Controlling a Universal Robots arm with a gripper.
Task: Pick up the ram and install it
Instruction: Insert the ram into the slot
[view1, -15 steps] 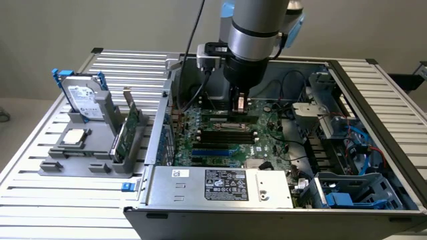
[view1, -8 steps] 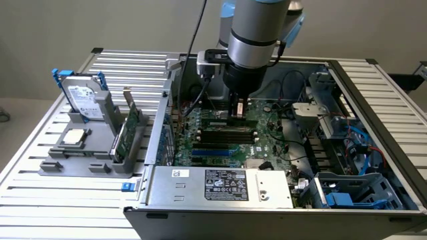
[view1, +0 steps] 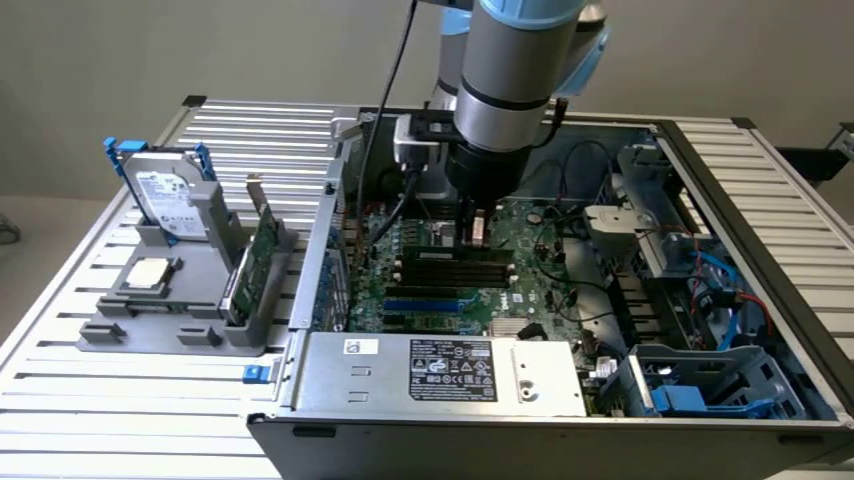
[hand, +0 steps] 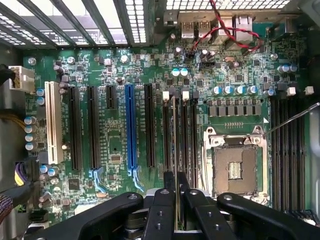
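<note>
My gripper (view1: 470, 240) reaches straight down into the open computer case (view1: 747, 180), just above the motherboard (view1: 534, 285). In the wrist view its black fingers (hand: 169, 192) are shut on the ram (hand: 175, 140). The ram is seen edge-on as a thin line lying along the black memory slots (hand: 165, 135), between the two white-clipped slots beside the CPU socket (hand: 235, 167). From the exterior view the ram (view1: 470, 230) stands upright between the fingertips, right over the row of dark slots (view1: 461, 268). Whether it touches a slot is not clear.
A grey fixture (view1: 107, 335) at the exterior view's left holds a hard drive (view1: 167, 200), a processor (view1: 147, 272) and a green expansion card (view1: 263, 255). The power supply (view1: 441, 370) fills the case front. Drive bays (view1: 707, 390) and cables crowd the exterior view's right. Red wires (hand: 225, 30) lie near the ports.
</note>
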